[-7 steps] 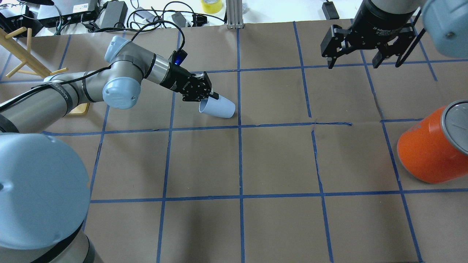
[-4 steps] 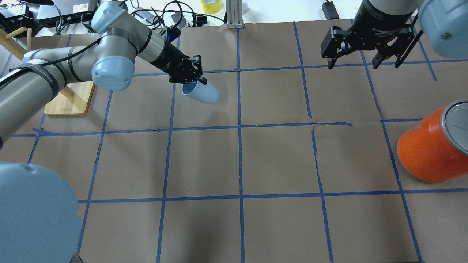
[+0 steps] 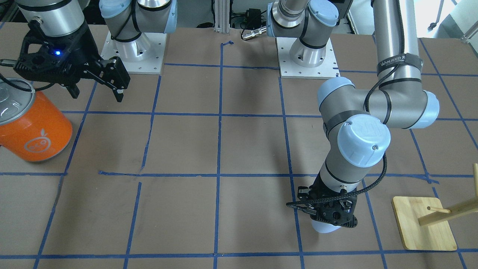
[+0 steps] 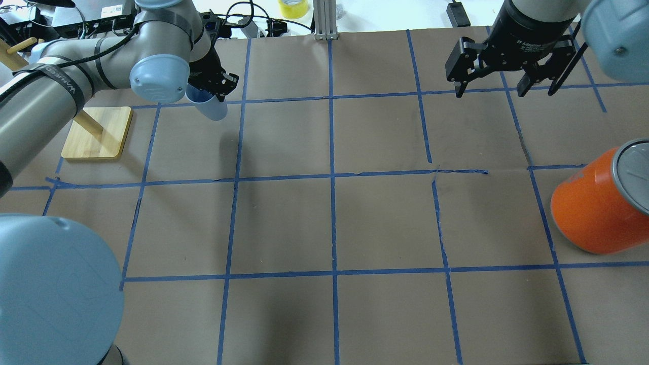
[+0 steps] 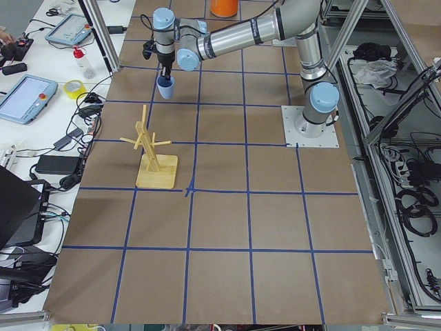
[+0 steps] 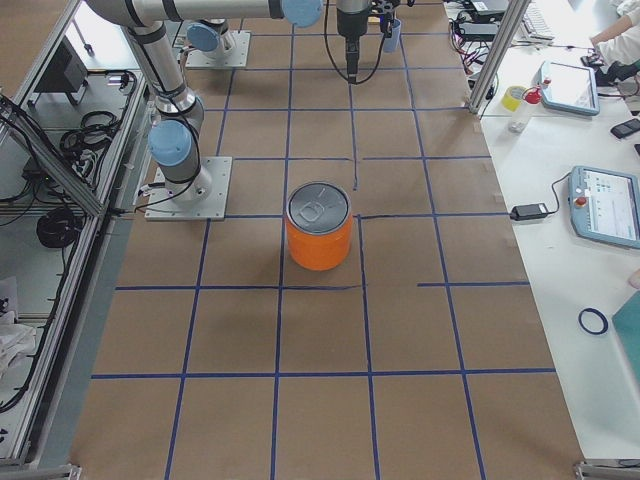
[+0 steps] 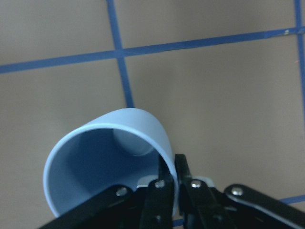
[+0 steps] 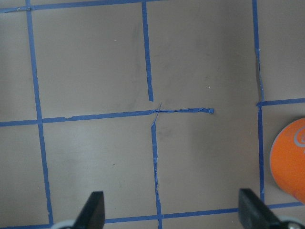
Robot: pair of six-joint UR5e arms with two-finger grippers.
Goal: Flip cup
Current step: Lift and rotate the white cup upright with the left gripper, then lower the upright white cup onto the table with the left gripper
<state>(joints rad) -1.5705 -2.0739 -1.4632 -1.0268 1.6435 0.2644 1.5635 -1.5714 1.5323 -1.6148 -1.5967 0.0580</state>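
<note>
**A:** Which step is under way?

**B:** The turn-over itself, I judge. The left hand (image 7: pixel 174 167) is holding the small pale blue-white tapered cup (image 4: pixel 212 109) tilted, mouth upward, apparently clear of the brown paper-covered bench (image 4: pixel 385 223). Next it is going to need levelling and lowering onto its base.

**A:** And the grip?

**B:** It is pinching the rim, one finger inside, one outside. The right hand (image 4: pixel 489 83) is hanging spread wide, holding nothing.

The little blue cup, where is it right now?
The cup is at the overhead view's upper left, its rim pinched in the left claw, just right of the wooden stand.
</note>
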